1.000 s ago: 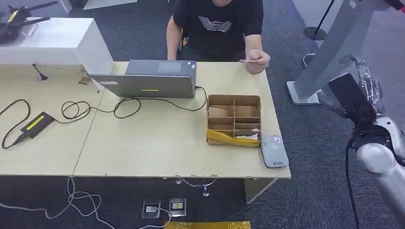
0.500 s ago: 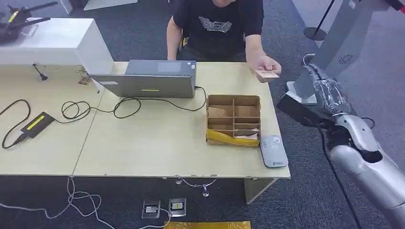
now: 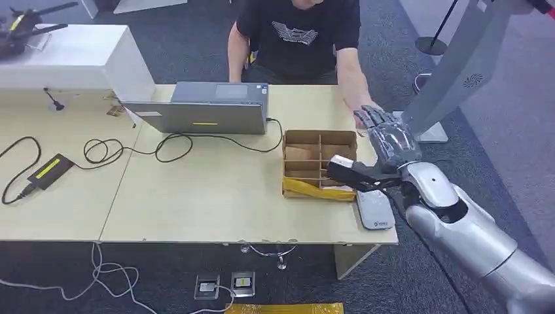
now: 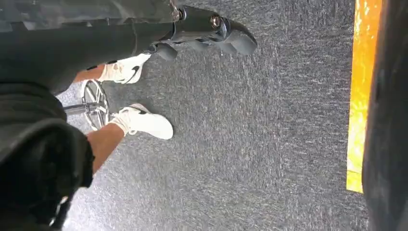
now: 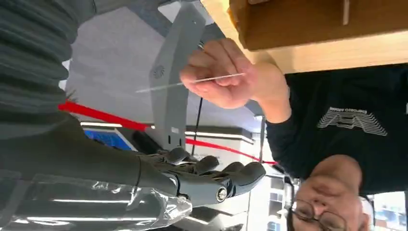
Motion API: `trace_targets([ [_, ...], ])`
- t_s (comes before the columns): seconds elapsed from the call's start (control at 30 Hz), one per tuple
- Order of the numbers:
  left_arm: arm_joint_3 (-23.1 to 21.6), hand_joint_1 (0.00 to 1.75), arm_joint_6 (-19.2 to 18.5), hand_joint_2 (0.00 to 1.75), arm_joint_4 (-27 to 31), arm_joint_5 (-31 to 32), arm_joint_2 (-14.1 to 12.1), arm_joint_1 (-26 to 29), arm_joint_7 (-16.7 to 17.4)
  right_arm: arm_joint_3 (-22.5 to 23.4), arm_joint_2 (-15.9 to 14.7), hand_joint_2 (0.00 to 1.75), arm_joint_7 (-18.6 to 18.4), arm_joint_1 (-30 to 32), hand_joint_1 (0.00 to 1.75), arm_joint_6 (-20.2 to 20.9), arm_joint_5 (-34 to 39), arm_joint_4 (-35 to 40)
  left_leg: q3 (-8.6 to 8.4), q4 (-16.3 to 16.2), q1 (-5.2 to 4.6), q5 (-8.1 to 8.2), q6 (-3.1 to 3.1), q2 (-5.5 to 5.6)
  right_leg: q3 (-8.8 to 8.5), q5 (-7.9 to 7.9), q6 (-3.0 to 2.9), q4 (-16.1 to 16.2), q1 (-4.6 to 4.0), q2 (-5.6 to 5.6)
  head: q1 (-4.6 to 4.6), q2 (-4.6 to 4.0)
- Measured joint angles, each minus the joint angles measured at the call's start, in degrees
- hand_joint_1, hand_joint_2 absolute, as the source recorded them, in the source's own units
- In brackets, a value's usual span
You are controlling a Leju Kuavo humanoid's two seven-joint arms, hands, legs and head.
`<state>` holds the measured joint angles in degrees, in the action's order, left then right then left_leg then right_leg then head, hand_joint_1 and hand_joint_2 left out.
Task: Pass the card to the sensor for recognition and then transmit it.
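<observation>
Reaching out over the far right corner of the table (image 3: pixel 196 196), the right hand (image 3: pixel 386 140) holds nothing, its fingers (image 5: pixel 226 175) stretched fairly straight and apart with the thumb (image 3: pixel 350 169) swung away toward the cardboard box (image 3: pixel 321 163). Just beyond those fingers, the card (image 5: pixel 192 83) is pinched edge-on in the person's hand (image 5: pixel 221 74), close to the robot's hand but not touching it. It looks thin, flat and stiff, very light, with smooth faces likely to slip, so my judgement is that a pinch across both flat faces at the free end sticking out of the person's fingers would serve best, with modest pressure so it does not bend or skid. Nearer the robot, the grey sensor (image 3: pixel 375 209) lies flat on the table edge beside the box. The left hand (image 4: pixel 202 29) is wide open; it hangs over the carpet.
</observation>
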<state>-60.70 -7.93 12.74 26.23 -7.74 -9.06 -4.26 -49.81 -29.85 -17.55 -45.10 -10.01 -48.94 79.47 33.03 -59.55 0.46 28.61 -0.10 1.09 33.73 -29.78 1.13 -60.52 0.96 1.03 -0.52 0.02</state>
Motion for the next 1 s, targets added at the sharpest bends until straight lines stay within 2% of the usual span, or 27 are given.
trace_targets([
  [0.17, 0.0, 0.0, 0.0, 0.0, 0.0, 0.02, 0.26, 0.1, 0.02, -0.48, 1.97, 1.75, 0.39, -0.04, 0.0, -0.24, -2.51, -2.25, -0.02, 0.0, 0.0, 0.0, 0.0, 0.01, 0.01, 0.0, 0.0, 0.0, -0.01, 0.0, -0.02, -0.02],
  [0.7, 0.0, 0.0, -0.9, 0.0, 0.0, 0.44, 0.5, -0.15, 0.07, 2.05, 3.32, 1.75, 0.06, 2.19, 0.0, 0.94, -9.33, -4.35, -0.05, -0.01, 0.0, 0.0, 0.0, -0.05, 0.02, 0.01, 0.0, 0.0, 0.0, -0.04, 0.0, -0.02],
  [0.73, 0.0, 0.0, -0.9, 0.0, 0.0, 0.44, 0.5, -0.17, 0.07, 2.32, 3.39, 1.75, 0.04, 2.28, 0.05, 0.94, -9.44, -4.44, -0.05, -0.01, 0.0, 0.0, 0.0, -0.05, 0.02, 0.01, 0.0, 0.0, 0.0, -0.04, 0.0, -0.02],
  [0.77, 0.0, 0.0, -0.9, 0.0, 0.0, 0.44, 0.5, -0.19, 0.07, 2.47, 3.43, 1.75, 0.02, 2.29, 0.45, 0.94, -9.44, -4.54, -0.05, -0.01, 0.0, 0.0, 0.0, -0.05, 0.02, 0.01, 0.0, 0.0, 0.0, -0.05, 0.0, 0.0],
  [0.8, 0.0, 0.0, -0.9, 0.0, 0.0, 0.44, 0.5, -0.2, 0.07, 2.51, 3.43, 1.75, 0.02, 2.29, 0.49, 0.96, -9.46, -4.63, -0.05, -0.01, 0.0, 0.0, 0.0, -0.06, 0.02, 0.01, 0.0, 0.0, 0.0, -0.05, 0.0, 0.0],
  [0.83, 0.0, 0.0, -0.9, 0.0, 0.0, 0.44, 0.5, -0.22, 0.07, 2.54, 3.45, 1.75, 0.02, 2.33, 1.15, 1.01, -9.53, -4.76, -0.05, -0.01, 0.0, 0.0, 0.0, -0.06, 0.02, 0.01, -0.01, 0.0, 0.0, -0.06, 0.0, -0.02],
  [0.87, 0.0, 0.0, -0.9, 0.0, 0.0, 0.44, 0.5, -0.24, 0.07, 2.6, 3.5, 1.75, 0.02, 2.38, 1.05, 1.03, -9.66, -4.85, -0.05, -0.01, 0.0, 0.0, 0.0, -0.06, 0.02, 0.01, 0.0, 0.0, 0.0, -0.06, 0.0, -0.02],
  [0.9, 0.0, 0.0, -0.9, 0.0, 0.0, 0.42, 0.5, -0.26, 0.07, 2.69, 3.58, 1.75, 0.02, 2.43, 0.61, 1.05, -9.83, -4.94, -0.05, -0.01, 0.0, 0.0, 0.0, -0.06, 0.02, 0.01, 0.0, 0.0, 0.0, -0.05, -0.02, 0.0],
  [0.93, 0.0, 0.0, -0.9, 0.0, 0.0, 0.37, 0.5, -0.27, 0.07, 2.93, 3.71, 1.75, 0.02, 2.5, 0.87, 1.05, -10.18, -5.05, -0.05, -0.01, 0.0, 0.0, 0.0, -0.06, 0.02, 0.01, -0.01, 0.0, 0.0, -0.06, 0.0, 0.0],
  [0.97, 0.0, 0.0, -0.9, 0.0, 0.0, 0.33, 0.5, -0.28, 0.07, 3.13, 3.82, 1.75, -0.04, 2.52, 1.47, 1.03, -10.57, -5.13, -0.05, -0.01, 0.0, 0.0, 0.0, -0.06, 0.02, 0.01, -0.01, 0.0, 0.0, -0.05, 0.0, 0.0],
  [1.0, 0.0, 0.0, -0.87, 0.0, 0.0, 0.31, 0.5, -0.3, 0.07, 3.21, 3.87, 1.75, -0.07, 2.52, 1.52, 0.98, -10.73, -5.22, -0.05, -0.01, 0.0, 0.0, 0.0, -0.06, 0.02, 0.01, 0.0, 0.0, 0.0, -0.05, 0.0, 0.0],
])
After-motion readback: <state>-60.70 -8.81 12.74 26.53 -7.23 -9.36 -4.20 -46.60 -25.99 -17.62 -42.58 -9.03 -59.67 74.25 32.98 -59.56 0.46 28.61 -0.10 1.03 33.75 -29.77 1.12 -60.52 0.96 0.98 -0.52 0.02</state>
